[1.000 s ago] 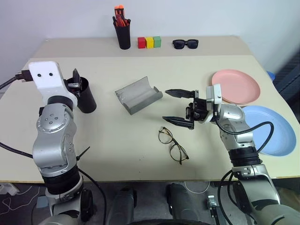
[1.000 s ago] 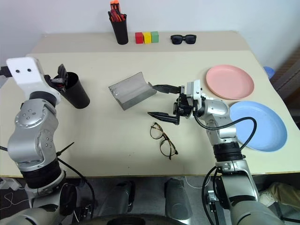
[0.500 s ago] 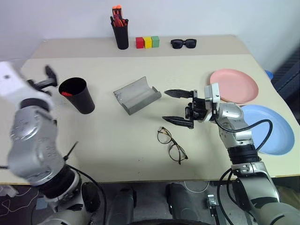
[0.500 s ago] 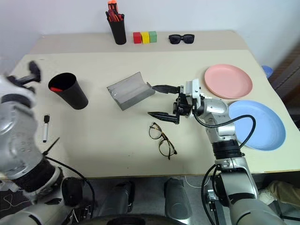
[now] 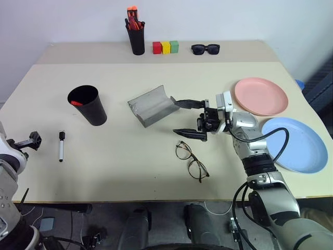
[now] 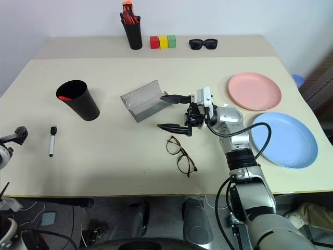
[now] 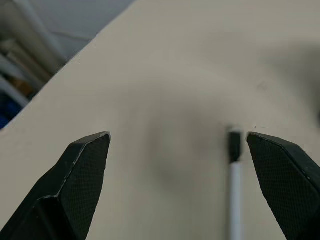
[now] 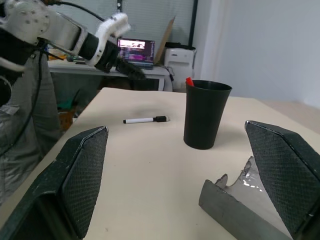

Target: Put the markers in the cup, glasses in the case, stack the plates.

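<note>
Beige tabletop (image 5: 130, 156): one marker (image 5: 61, 145) lies mid-left, its mate sits in the cup (image 5: 87, 104). My left gripper (image 7: 180, 170) frames it, jaws wide; my right gripper (image 5: 190, 118) gapes empty above the glasses (image 5: 192, 161).

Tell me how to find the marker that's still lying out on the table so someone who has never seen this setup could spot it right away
Start at the tall black cup on the left side of the beige table. Just in front of it, toward the table's near left edge, lies a slim marker with a white body and a black cap. It lies alone on the bare tabletop; the other pens stand bunched in the holder at the back.
</note>
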